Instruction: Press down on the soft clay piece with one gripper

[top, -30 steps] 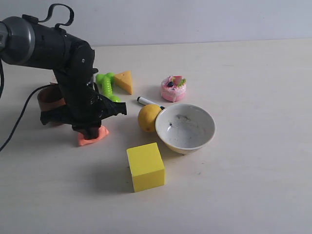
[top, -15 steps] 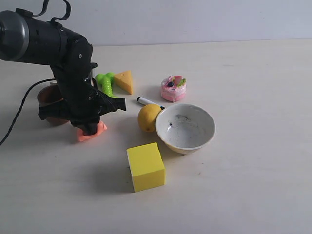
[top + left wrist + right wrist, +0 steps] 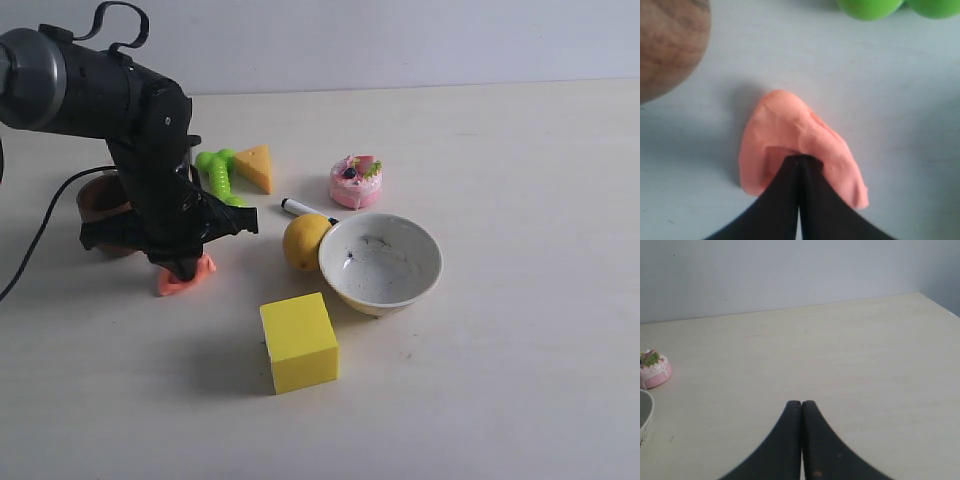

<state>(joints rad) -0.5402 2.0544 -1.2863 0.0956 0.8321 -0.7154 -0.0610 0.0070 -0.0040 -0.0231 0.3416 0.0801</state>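
At the far left of the exterior view a brown wooden bowl [image 3: 98, 200] sits partly hidden behind the bulky black left arm [image 3: 150, 150], which reaches down from the upper left corner. The left gripper [image 3: 182, 268] is at the arm's lower end, left of centre, and its tip rests on the soft clay piece [image 3: 172, 284], a small salmon-orange lump lying flat on the pale table [image 3: 520, 200]. In the left wrist view the two black fingers [image 3: 815, 200] are pressed together with no gap, and their tips touch the clay's upper surface, which is dented there. Right of the arm, a green toy [image 3: 218, 170] touches a yellow-orange cheese wedge [image 3: 255, 167]. Below them, near the bottom centre, stands a yellow cube [image 3: 298, 341], well apart from the clay. A black-capped marker [image 3: 305, 209] lies just behind a yellow ball [image 3: 304, 241], which touches a white bowl [image 3: 380, 262]. A pink toy cake [image 3: 356, 181] sits behind the bowl. The right gripper [image 3: 801, 403] appears only in its wrist view, fingers closed together above bare table.
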